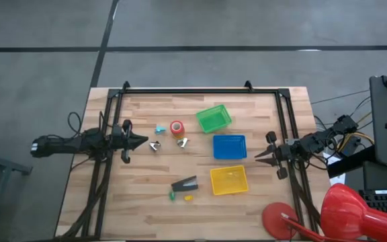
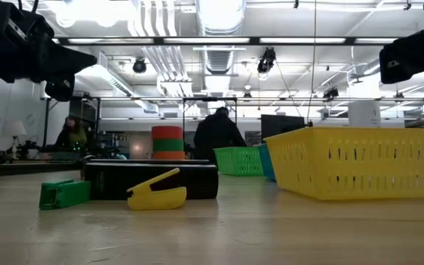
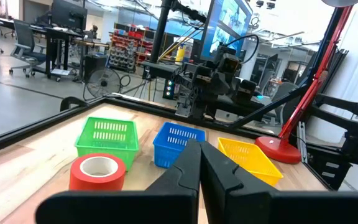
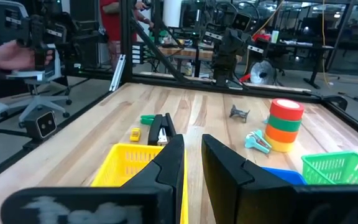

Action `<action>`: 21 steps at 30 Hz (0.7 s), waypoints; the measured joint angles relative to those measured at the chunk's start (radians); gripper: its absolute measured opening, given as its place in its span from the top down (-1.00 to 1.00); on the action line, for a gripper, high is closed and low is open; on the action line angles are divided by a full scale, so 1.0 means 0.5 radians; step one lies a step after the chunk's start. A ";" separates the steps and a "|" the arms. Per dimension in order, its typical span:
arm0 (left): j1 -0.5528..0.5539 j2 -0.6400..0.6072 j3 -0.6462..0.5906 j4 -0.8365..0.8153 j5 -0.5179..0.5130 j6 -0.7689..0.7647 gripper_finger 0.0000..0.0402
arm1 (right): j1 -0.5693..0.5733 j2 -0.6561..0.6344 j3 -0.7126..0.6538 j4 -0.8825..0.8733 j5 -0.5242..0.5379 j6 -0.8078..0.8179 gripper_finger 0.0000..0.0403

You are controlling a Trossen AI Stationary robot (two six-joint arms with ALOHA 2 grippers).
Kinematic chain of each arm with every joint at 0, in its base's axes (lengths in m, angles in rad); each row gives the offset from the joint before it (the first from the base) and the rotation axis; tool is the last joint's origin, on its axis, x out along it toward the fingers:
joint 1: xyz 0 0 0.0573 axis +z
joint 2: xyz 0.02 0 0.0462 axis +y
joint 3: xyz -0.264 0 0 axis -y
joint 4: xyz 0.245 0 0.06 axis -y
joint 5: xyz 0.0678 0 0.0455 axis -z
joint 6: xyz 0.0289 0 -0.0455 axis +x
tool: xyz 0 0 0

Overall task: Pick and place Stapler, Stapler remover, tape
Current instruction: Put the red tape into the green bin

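The dark stapler (image 1: 185,183) lies flat on the table near its front middle; it also shows in the right wrist view (image 4: 162,129). The red-orange tape roll (image 1: 177,128) stands on its flat face toward the far middle. Two small metal staple removers (image 1: 154,146) (image 1: 182,142) lie just in front of it. My left gripper (image 1: 144,141) hovers at the left, shut and empty, pointing toward the removers. My right gripper (image 1: 256,156) hovers at the right beside the blue basket, empty, with a narrow gap between its fingers (image 4: 192,146).
Green (image 1: 213,119), blue (image 1: 230,146) and yellow (image 1: 228,179) baskets stand in a row right of middle. A cyan object (image 1: 160,128) lies left of the tape. Small green (image 1: 172,195) and yellow (image 1: 188,198) bits lie by the stapler. A red lamp base (image 1: 279,218) sits at the front right corner.
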 joint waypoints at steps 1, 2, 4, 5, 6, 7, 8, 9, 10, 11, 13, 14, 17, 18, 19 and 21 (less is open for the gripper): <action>0.000 0.001 0.000 0.025 -0.045 0.027 0.97 | 0.000 0.000 0.000 0.000 0.000 -0.002 0.74; 0.001 0.002 0.000 0.061 -0.109 0.024 0.97 | 0.000 0.000 0.000 0.000 -0.001 -0.001 0.74; 0.002 0.002 0.000 0.173 -0.202 -0.118 0.97 | 0.000 0.000 0.000 0.000 0.000 0.014 0.74; 0.002 0.002 0.000 0.224 -0.231 -0.168 0.97 | 0.000 0.000 0.000 0.000 0.000 0.016 0.74; 0.002 0.002 0.000 0.270 -0.283 -0.179 0.97 | 0.000 0.000 0.000 0.000 0.000 0.014 0.74; 0.002 0.004 0.000 0.312 -0.340 -0.187 0.97 | 0.000 0.000 0.000 0.000 0.000 0.004 0.74; 0.002 0.005 0.000 0.362 -0.380 -0.194 0.97 | 0.000 0.000 0.000 0.001 0.000 -0.002 0.74; 0.002 0.005 0.000 0.422 -0.407 -0.179 0.97 | 0.000 0.000 0.000 0.001 0.000 -0.002 0.74; 0.002 0.005 0.000 0.488 -0.461 -0.140 0.97 | 0.000 0.000 0.000 0.000 0.000 0.001 0.74; 0.000 0.005 0.000 0.566 -0.568 -0.093 0.97 | 0.000 0.000 0.000 0.001 0.000 0.009 0.74; 0.003 0.005 0.000 0.745 -0.694 -0.146 0.97 | 0.000 0.000 0.000 0.000 0.000 0.015 0.74; 0.004 0.006 0.002 0.793 -0.696 -0.158 0.97 | 0.000 -0.001 0.000 0.001 0.000 0.009 0.74; 0.003 0.062 0.004 0.746 -0.646 -0.181 0.97 | 0.000 -0.001 0.000 0.001 0.000 -0.001 0.74; 0.003 0.095 0.004 0.727 -0.601 -0.206 0.97 | 0.000 -0.001 0.000 0.001 0.000 0.005 0.74; 0.003 0.136 0.004 0.705 -0.578 -0.240 0.96 | 0.000 -0.001 0.000 0.001 0.000 0.013 0.74; 0.003 0.226 0.016 0.631 -0.523 -0.307 0.92 | 0.000 -0.001 0.000 0.001 0.000 0.013 0.74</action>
